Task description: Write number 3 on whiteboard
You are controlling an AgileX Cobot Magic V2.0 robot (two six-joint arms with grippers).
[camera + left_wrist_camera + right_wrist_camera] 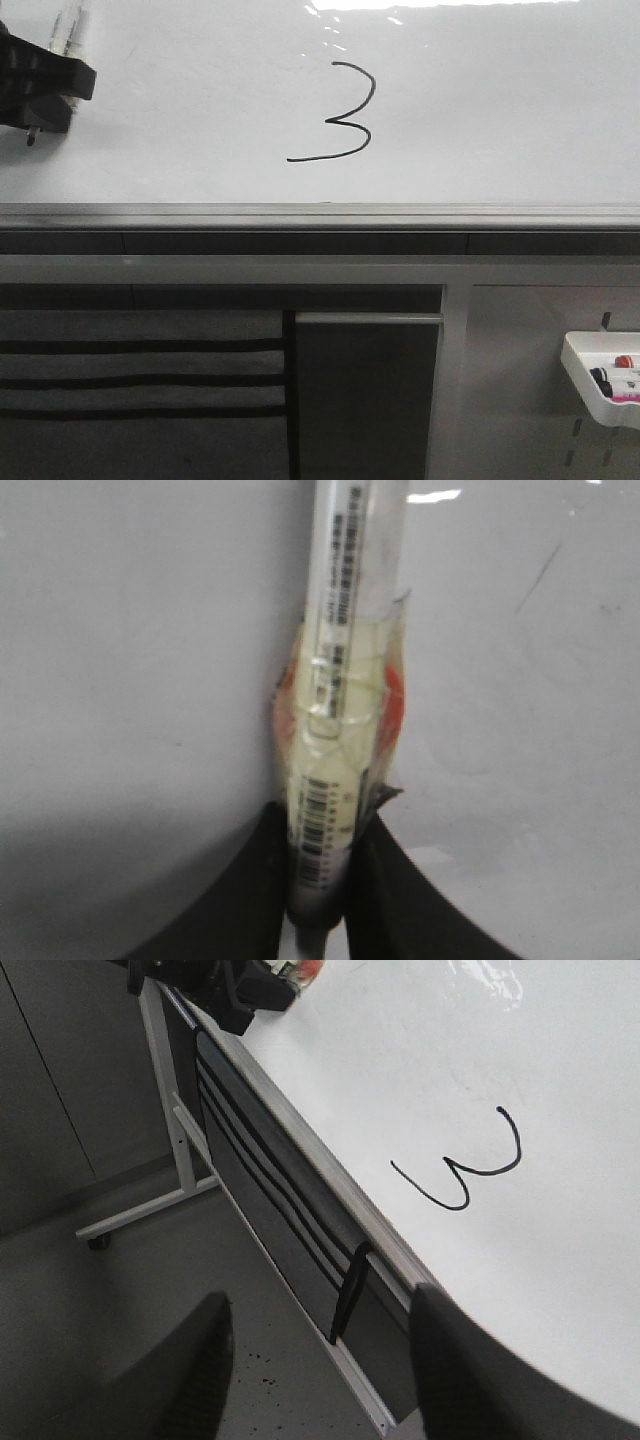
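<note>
The 3 [347, 112] is sitting in the upper middle of the front frame, a thin black digit with its bottom tail running left, drawn on the whiteboard [500, 110]. In the right wrist view it is showing sideways [462, 1165] on the board [420, 1050]. Glare is shining along the board's top edge, and a grey rail [320, 215] is running under it across the frame.

The left gripper [40, 85] is hanging at the upper left edge of the front frame, well apart from the digit, its black fingers [250, 900] clamping a clear-barrelled marker [335, 680] wrapped in tape against the board [120, 660].

The right gripper [315, 1370] is showing only in its own wrist view, its fingers [195, 1370] standing apart with nothing between them.

A small white tray [600, 375] with markers is hanging at the lower right.
</note>
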